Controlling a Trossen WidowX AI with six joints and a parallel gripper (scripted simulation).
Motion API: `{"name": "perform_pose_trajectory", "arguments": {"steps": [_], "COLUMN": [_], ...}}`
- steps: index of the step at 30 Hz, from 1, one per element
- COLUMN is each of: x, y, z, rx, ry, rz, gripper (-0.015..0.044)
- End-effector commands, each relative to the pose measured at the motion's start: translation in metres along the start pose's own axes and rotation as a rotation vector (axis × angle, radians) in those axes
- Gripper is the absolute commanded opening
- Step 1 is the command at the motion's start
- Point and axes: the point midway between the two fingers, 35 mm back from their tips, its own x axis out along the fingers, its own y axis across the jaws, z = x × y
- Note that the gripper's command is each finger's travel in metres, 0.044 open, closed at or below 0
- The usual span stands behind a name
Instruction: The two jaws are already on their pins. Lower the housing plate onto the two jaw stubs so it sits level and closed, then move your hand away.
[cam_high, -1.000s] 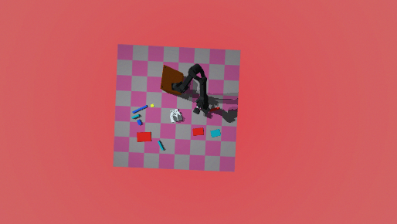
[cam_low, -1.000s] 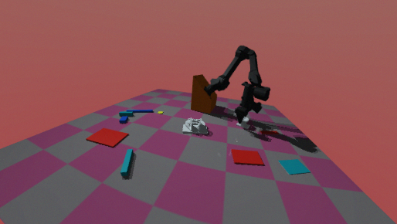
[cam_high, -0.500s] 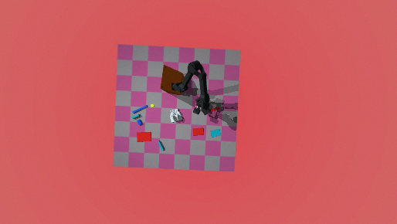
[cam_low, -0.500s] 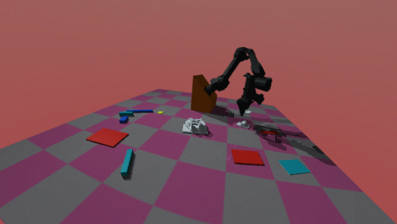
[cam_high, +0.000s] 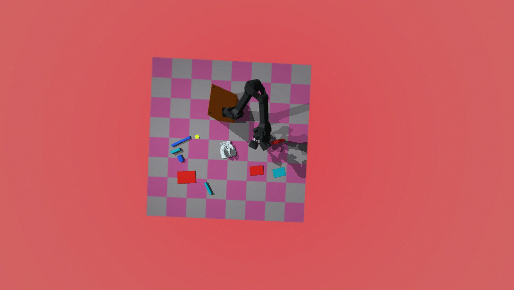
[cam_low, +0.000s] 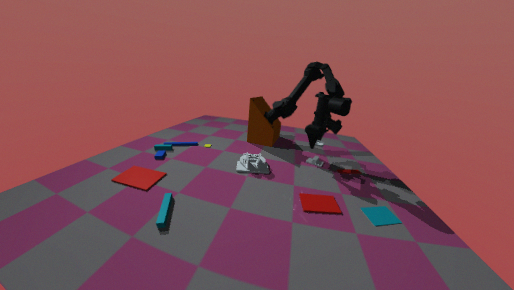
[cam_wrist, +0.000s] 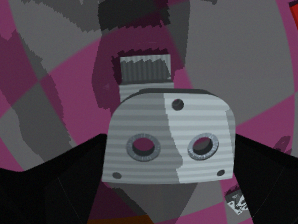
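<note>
The pale ribbed housing plate (cam_wrist: 169, 167), with two ringed holes and three small dark holes, is between both fingers in the wrist view. My gripper (cam_wrist: 168, 140) (cam_high: 257, 142) is shut on it and holds it above the table. In the top and exterior views the arm and fingers hide most of the plate. The white base with the jaws (cam_high: 227, 150) (cam_low: 253, 165) stands on the checkered table, to the left of my gripper in the top and exterior views. Its corner also shows at the lower right of the wrist view (cam_wrist: 239, 203). Its jaws and stubs are too small to make out singly.
A grey ribbed block (cam_low: 315, 161) (cam_wrist: 145, 69) lies under the gripper. A brown angled block (cam_high: 220, 102) (cam_low: 261, 125) stands by the arm's base. Red tiles (cam_high: 186, 177) (cam_high: 256, 170), a cyan tile (cam_high: 279, 172) and several small blue, teal and yellow pieces lie around.
</note>
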Motion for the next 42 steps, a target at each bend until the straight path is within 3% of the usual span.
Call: {"name": "perform_pose_trajectory", "arguments": {"steps": [1, 42], "x": [0.002, 0.009], "y": [-0.013, -0.121], "z": [-0.004, -0.081], "rx": [0.034, 0.428], "ry": [0.015, 0.094], "rz": [-0.007, -0.039], "gripper": [0.0351, 0.0351]}}
